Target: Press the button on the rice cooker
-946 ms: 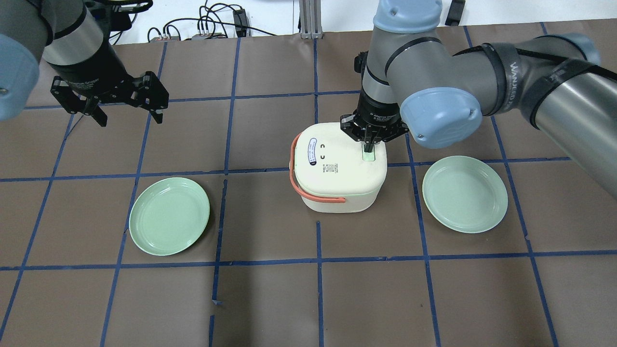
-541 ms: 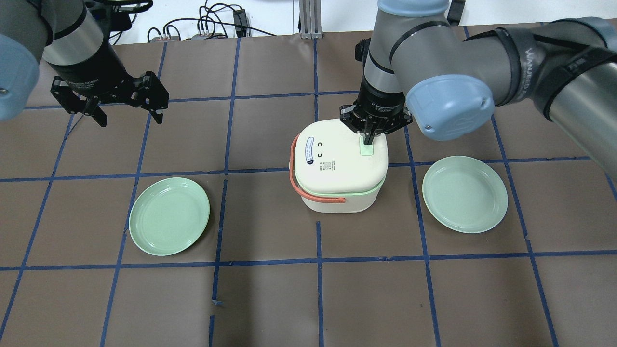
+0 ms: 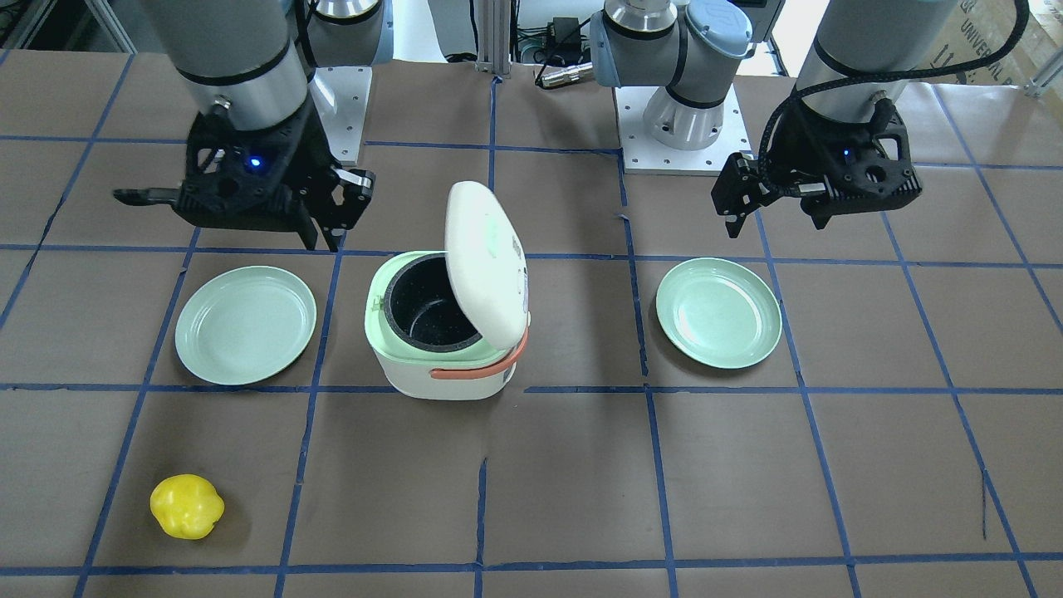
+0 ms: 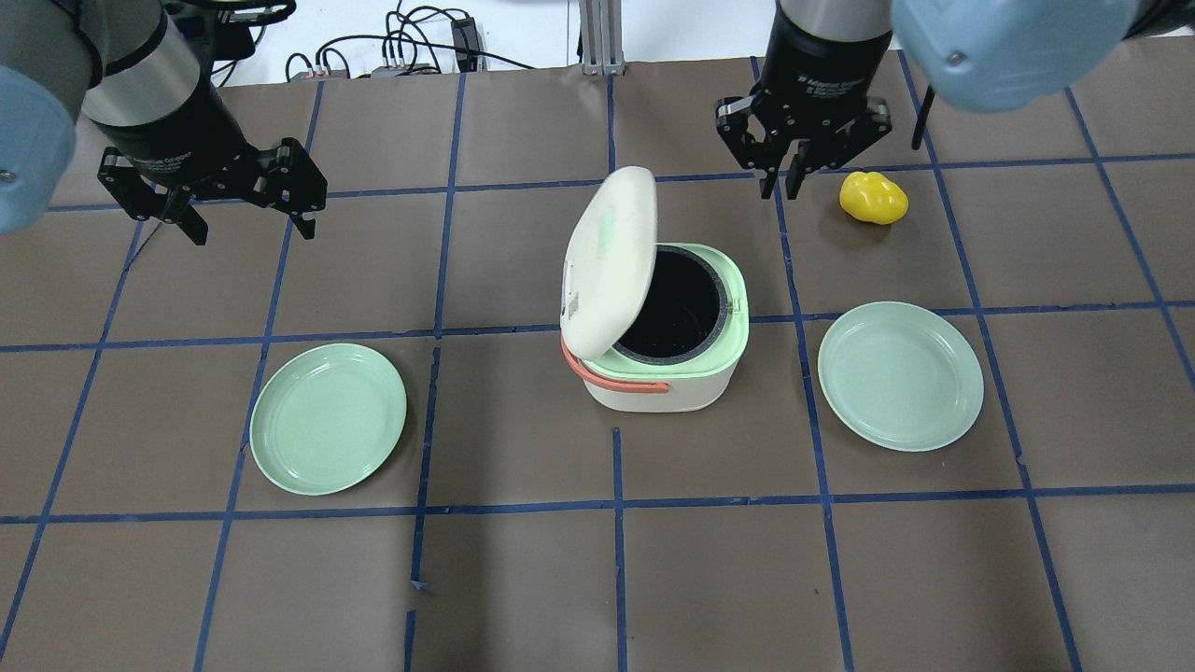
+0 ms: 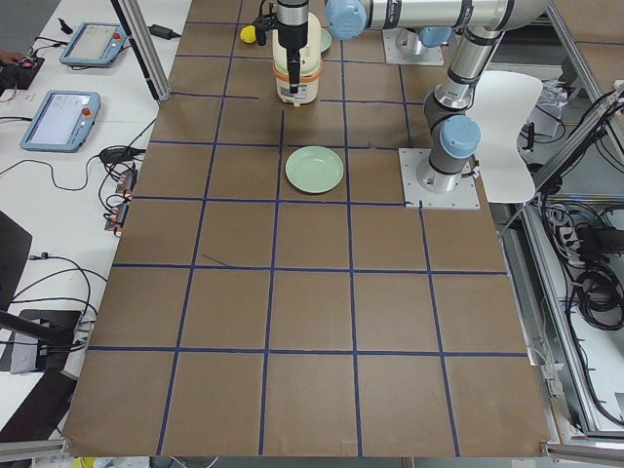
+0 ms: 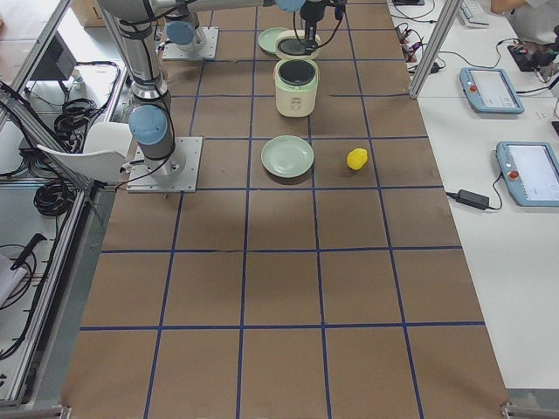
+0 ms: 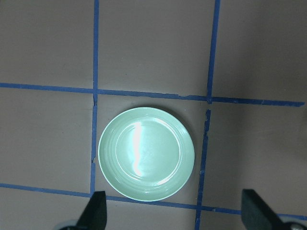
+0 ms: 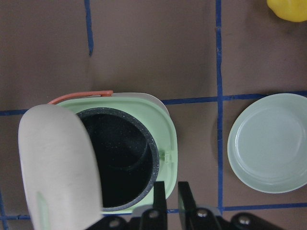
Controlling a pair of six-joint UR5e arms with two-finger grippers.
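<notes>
The white rice cooker (image 4: 653, 387) with an orange handle stands mid-table, its lid (image 4: 607, 257) swung up and the dark inner pot (image 4: 677, 313) showing. It also shows in the front view (image 3: 440, 374). The pale green button (image 8: 42, 206) is a strip on the raised lid's outer face. My right gripper (image 4: 782, 187) is slightly open and empty, hanging high beyond the cooker; in its wrist view the fingertips (image 8: 159, 194) sit slightly apart over the cooker's rim. My left gripper (image 4: 250, 229) is open and empty, far to the left over a plate (image 7: 146, 160).
Two pale green plates lie either side of the cooker, one on the left (image 4: 329, 418) and one on the right (image 4: 901, 375). A yellow pepper-like object (image 4: 873, 198) lies beyond the right plate, close to my right gripper. Cables lie past the table's far edge (image 4: 401, 47).
My right gripper has lifted off the button and drawn back away from the cooker. The lid has sprung open. The yellow object has come into sight. The left arm has not moved.
</notes>
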